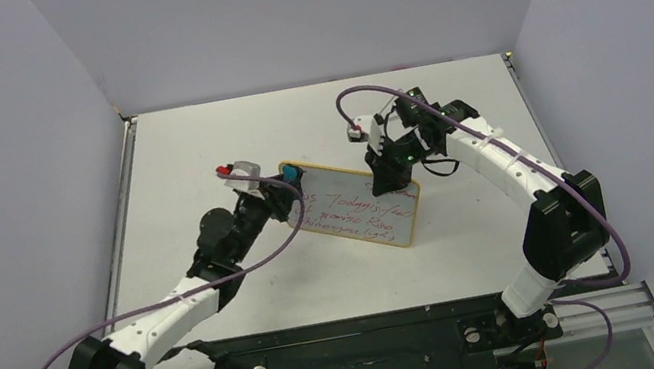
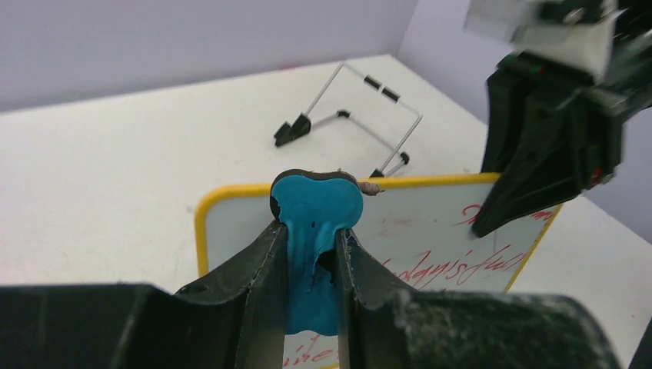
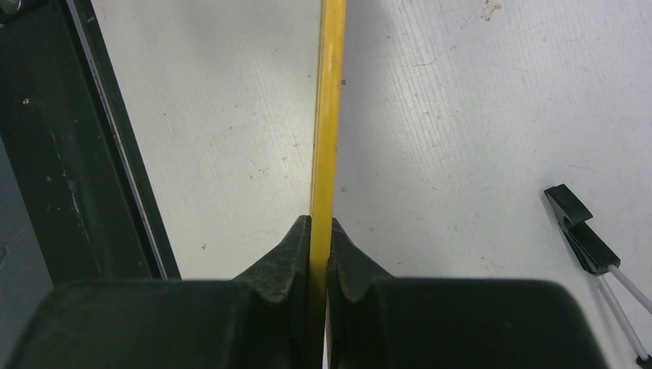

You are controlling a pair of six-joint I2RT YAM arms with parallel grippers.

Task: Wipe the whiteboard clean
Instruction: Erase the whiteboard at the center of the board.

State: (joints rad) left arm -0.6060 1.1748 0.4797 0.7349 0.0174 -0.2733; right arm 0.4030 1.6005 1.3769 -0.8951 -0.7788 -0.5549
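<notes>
The left arm is stretched forward well above the table (image 1: 185,149), and a blue eraser (image 2: 317,201) is gripped in its pincer (image 2: 311,238), set against the top rim of the whiteboard (image 1: 360,207). The right arm is bent inward, its pincer (image 3: 321,231) clamped on the board's yellow frame, seen edge-on there. A wire stand (image 2: 350,115) beyond the board is shown plainly by the left wrist view.

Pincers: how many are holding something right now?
2. The left pincer grips the blue eraser by the whiteboard's top edge; the right pincer clamps the whiteboard's yellow frame.
</notes>
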